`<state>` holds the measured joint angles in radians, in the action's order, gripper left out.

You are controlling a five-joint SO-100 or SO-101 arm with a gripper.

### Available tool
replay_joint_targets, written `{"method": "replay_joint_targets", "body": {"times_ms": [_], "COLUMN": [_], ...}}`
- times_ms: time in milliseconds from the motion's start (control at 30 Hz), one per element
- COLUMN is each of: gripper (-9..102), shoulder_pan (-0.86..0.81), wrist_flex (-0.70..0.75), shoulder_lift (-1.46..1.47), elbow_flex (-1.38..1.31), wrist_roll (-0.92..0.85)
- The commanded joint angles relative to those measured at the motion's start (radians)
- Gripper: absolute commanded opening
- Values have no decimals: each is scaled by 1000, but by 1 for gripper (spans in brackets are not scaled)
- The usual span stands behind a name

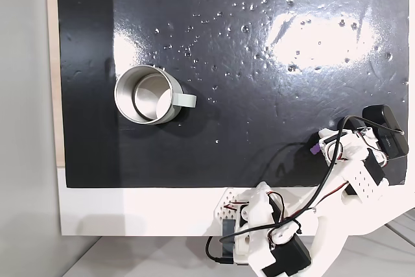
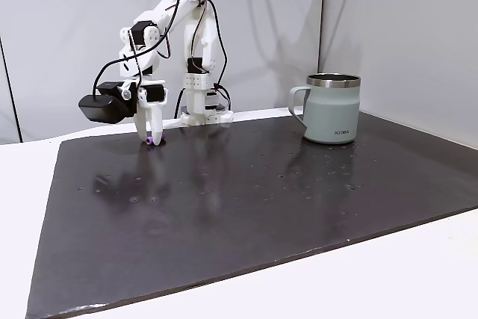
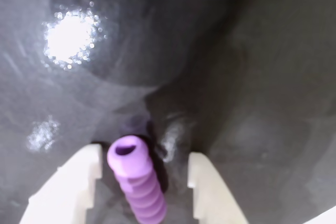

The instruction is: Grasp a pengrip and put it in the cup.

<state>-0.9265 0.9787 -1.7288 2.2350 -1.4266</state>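
Black mat (image 2: 246, 207): tool (image 3: 144, 174) w/ pengrip (image 3: 135, 179), grip contact unclear.

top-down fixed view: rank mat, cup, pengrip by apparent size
1. Black mat, by far the largest.
2. Cup.
3. Pengrip, a tiny purple speck at the claw, mostly hidden, so its full size can't be judged.

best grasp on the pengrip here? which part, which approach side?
Grip the pengrip across its ribbed mid-body, coming from above with a finger on each side. It is a slim cylinder; the ribs should resist slipping. The end effector already straddles it.
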Motion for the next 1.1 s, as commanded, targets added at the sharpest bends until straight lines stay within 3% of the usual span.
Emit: {"method": "replay_joint_targets", "body": {"times_ms": [0, 233, 733, 1067], "gripper": [21, 20, 4, 0], "shoulder_pan": [14, 44, 107, 225], "wrist_flex": [-48, -49, -69, 75], "shoulder_lift": [15, 3, -51, -331], "elbow_flex": [8, 9, 8, 5], "wrist_roll": [-11, -2, 114, 261]}}
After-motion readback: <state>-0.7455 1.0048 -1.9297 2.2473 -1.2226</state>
